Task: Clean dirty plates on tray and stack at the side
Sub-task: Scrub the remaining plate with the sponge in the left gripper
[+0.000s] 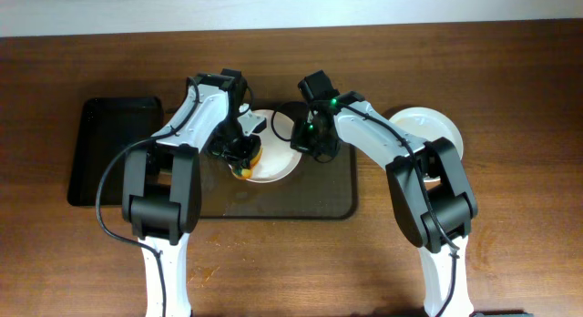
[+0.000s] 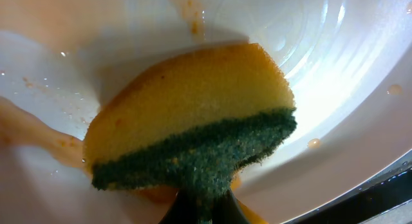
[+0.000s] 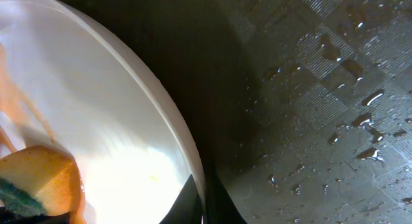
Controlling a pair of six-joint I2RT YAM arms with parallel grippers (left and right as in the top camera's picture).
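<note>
One dirty plate (image 1: 273, 151) lies on the back part of the big dark tray (image 1: 301, 194), a little left of the tray's middle. Orange-brown sauce streaks (image 2: 38, 130) run across its white surface, and its right side looks wet and shiny under the light.

A sponge (image 2: 193, 114), yellow with a green scouring layer along one edge, is pressed against the inside of the plate. The left gripper (image 2: 201, 210) has its jaws closed on the green edge and holds the sponge. From overhead this gripper (image 1: 239, 155) sits over the left side of the plate, with the sponge (image 1: 246, 168) showing as an orange spot just beneath it.

The right gripper (image 3: 201, 201) has one finger inside the plate's rim and one outside, pinching the rim between them. Overhead it (image 1: 314, 139) is at the plate's right edge.

Beside the plate the tray floor (image 3: 322, 89) is ribbed and dotted with water drops (image 3: 370, 153).

To the right of the tray, a white plate (image 1: 433, 126) rests on the wooden table (image 1: 510, 80), partly hidden by the right arm; whether it is one plate or more I cannot tell. A smaller black tray (image 1: 105, 153) lies on the table to the left.
</note>
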